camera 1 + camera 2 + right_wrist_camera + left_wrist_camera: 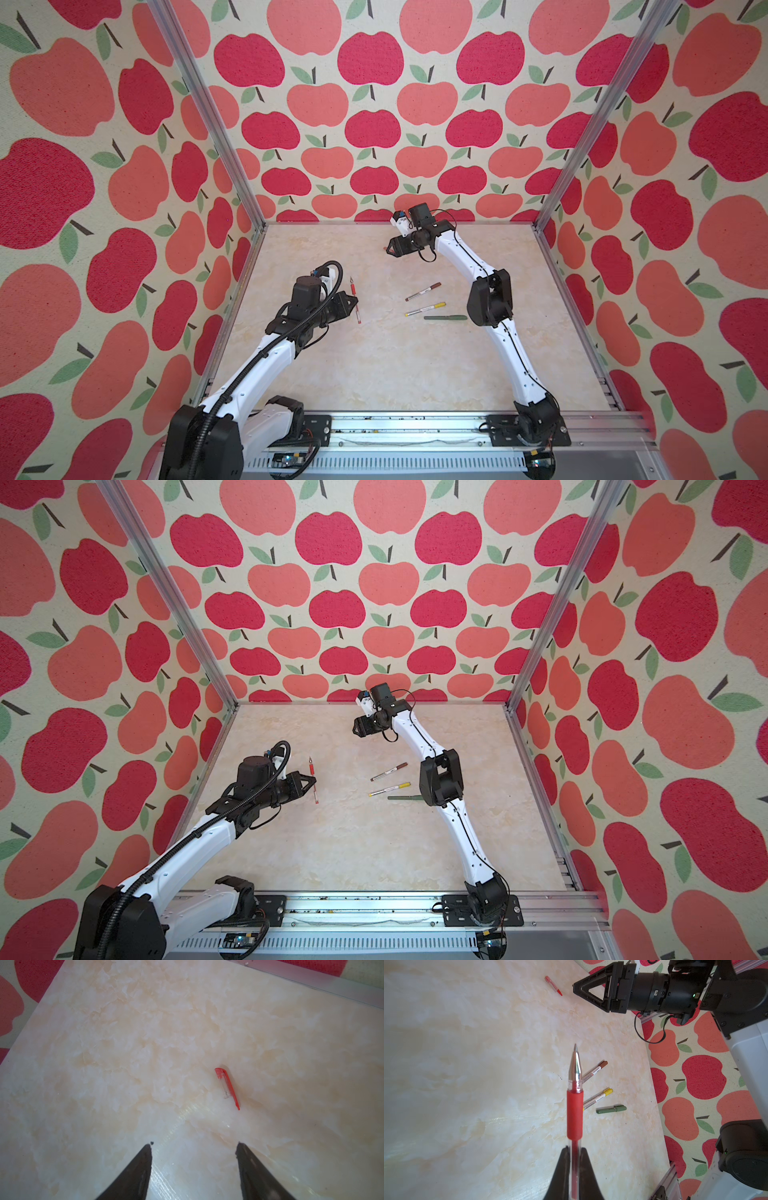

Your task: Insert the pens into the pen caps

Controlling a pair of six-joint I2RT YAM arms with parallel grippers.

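Note:
My left gripper is shut on the clear barrel of the red pen, whose metal tip points away from the jaws. In both top views this pen hangs left of the table's middle. The red cap with clip lies alone on the table near the back, ahead of my right gripper, which is open and empty. The cap sits just beyond that gripper's tip. Lying right of centre are a brown-ended pen, a yellow-ended pen and a dark green pen.
The marble-patterned table is fenced by aluminium posts and apple-print walls. The right arm's elbow hangs close above the green pen's end. A metal rail runs along the front edge.

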